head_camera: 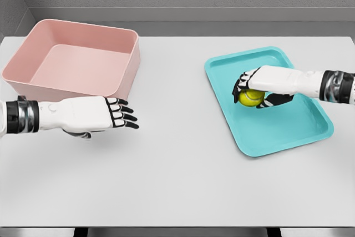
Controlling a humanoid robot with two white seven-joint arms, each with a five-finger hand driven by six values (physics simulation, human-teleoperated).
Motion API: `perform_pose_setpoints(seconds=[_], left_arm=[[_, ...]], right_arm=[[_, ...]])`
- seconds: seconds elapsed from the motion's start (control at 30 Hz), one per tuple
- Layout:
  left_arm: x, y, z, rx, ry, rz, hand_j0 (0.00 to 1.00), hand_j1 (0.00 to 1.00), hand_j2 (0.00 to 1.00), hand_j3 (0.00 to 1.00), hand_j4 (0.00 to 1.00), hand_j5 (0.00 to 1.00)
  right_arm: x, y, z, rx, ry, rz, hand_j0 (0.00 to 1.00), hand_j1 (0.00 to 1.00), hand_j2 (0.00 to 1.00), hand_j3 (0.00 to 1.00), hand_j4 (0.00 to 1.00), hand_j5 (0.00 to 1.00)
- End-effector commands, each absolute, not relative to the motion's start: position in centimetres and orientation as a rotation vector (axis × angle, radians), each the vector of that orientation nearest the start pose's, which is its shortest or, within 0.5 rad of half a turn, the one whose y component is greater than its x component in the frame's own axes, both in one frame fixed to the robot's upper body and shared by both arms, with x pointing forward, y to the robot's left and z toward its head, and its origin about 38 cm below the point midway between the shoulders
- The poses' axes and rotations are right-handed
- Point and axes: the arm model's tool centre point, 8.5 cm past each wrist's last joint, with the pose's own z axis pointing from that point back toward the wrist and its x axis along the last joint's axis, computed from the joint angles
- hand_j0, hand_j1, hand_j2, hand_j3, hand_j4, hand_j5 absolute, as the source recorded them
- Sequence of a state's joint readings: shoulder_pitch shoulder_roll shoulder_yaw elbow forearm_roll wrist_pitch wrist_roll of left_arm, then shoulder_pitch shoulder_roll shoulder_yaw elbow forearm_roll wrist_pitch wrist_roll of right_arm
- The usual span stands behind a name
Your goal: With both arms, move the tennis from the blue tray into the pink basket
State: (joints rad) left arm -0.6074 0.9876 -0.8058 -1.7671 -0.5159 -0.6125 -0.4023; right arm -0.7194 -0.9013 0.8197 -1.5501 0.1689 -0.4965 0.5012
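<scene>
Now your right hand curls around the yellow-green tennis ball inside the blue tray; your left hand hovers open-fingered beside the pink basket, with bare table between them.

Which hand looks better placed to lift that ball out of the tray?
The right hand: its fingers already curl around the tennis ball in the blue tray. The left hand hovers open beside the pink basket, far from the ball.
</scene>
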Motion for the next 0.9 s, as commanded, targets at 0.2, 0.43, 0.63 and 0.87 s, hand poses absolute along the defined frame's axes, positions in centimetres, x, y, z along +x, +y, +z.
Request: perform_pose_setpoints(seconds=[0.2,0.43,0.63,0.87], left_arm=[[35.9,25.9,19.9,-0.372,1.714,2.954,1.0,1.0,1.0,1.0,1.0,1.0],[35.9,25.9,19.9,-0.374,1.712,2.954,1.0,1.0,1.0,1.0,1.0,1.0],[35.8,25.9,19.8,-0.37,1.709,2.958,1.0,1.0,1.0,1.0,1.0,1.0],[35.7,26.1,19.6,-0.359,1.701,2.97,1.0,1.0,1.0,1.0,1.0,1.0]], right_arm=[[39.7,-24.7,23.3,-0.056,-1.597,2.106,0.55,0.55,0.55,0.55,0.55,0.55],[39.3,-18.0,21.6,0.134,-1.688,2.114,0.54,0.54,0.54,0.54,0.54,0.54],[40.5,-14.2,18.3,0.231,-1.592,2.111,0.54,0.54,0.54,0.54,0.54,0.54],[40.3,-11.3,16.4,0.304,-1.559,2.14,0.54,0.54,0.54,0.54,0.54,0.54]])
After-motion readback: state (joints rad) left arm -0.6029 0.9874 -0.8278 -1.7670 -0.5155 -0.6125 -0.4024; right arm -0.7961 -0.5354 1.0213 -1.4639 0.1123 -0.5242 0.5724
